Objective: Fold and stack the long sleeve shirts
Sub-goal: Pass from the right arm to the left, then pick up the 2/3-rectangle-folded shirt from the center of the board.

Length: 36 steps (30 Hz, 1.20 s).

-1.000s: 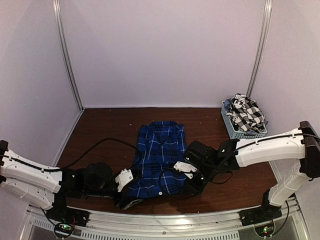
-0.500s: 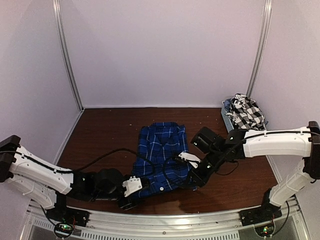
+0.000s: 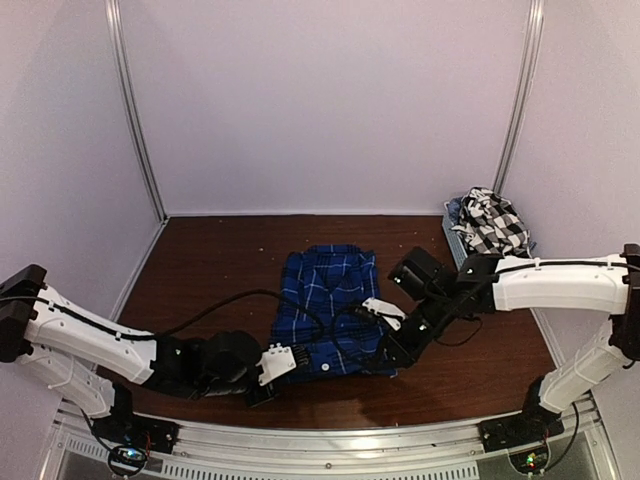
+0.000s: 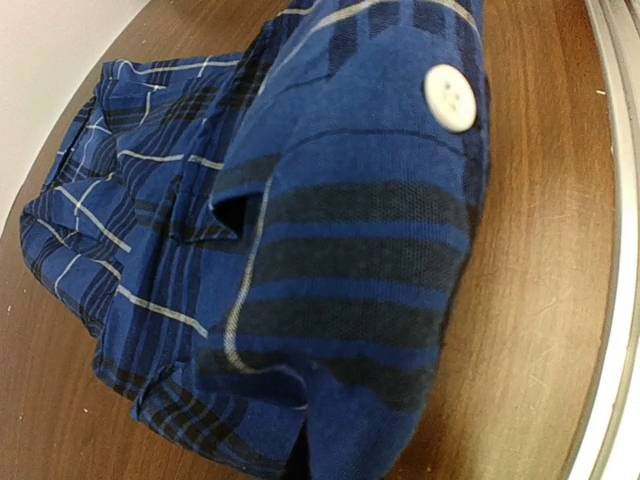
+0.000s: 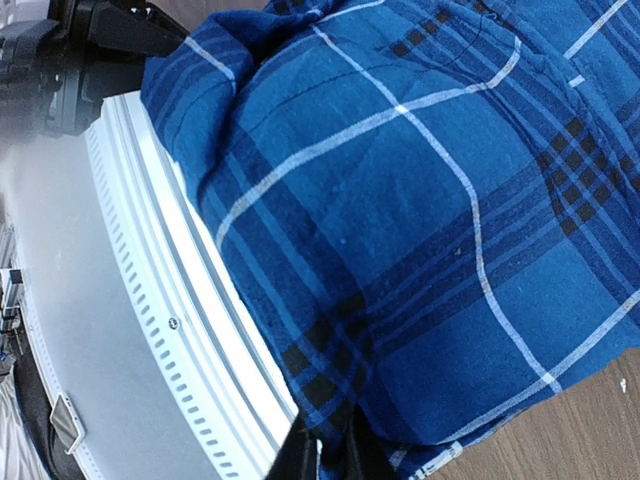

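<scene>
Basket (image 3: pixel 455 238) of grey slotted plastic stands at the far right of the table (image 3: pixel 215 260), against the right wall, and the right arm crosses in front of its near edge. The black-and-white check shirt (image 3: pixel 492 222) is heaped in it in a loose, crumpled mound that rises above the rim.

The blue plaid shirt (image 3: pixel 328 305) lies near the middle of the table, between the two arms and well apart from the basket. It forms a narrow upright rectangle of royal blue crossed by black bands and thin white lines, with its far end flat on the wood. Its near end is lifted and doubled over, so the cloth there sits thicker. In the left wrist view that raised layer climbs towards the camera, and a white button (image 4: pixel 450 97) shows near its edge.

The left gripper (image 3: pixel 285 358) sits at the shirt's near left corner. Its fingers are hidden, but the cloth gathers to a point right where they meet and stands clear of the wood, so it reads as pinched on the hem. The right gripper (image 3: pixel 388 348) is at the near right corner. In its wrist view the dark fingers (image 5: pixel 298 455) are closed, with blue cloth caught between them.
</scene>
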Motion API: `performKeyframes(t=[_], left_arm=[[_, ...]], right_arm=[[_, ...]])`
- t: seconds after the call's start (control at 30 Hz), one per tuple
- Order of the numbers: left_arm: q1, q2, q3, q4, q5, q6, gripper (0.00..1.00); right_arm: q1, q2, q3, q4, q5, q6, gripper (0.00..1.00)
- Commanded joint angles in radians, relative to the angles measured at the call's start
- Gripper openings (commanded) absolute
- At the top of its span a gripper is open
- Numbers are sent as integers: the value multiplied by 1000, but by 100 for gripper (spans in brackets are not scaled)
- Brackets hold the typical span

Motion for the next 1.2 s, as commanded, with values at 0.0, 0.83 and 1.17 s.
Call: performKeyframes(t=[0.0, 0.83, 1.17], left_arm=[[-1, -25, 73, -69, 109, -49, 0], [71, -4, 313, -356, 480, -268, 0], [91, -50, 287, -328, 552, -294, 0]], right_arm=[[-4, -57, -5, 10, 45, 0, 18], [210, -340, -110, 24, 304, 97, 70], [306, -281, -156, 65, 387, 131, 69]])
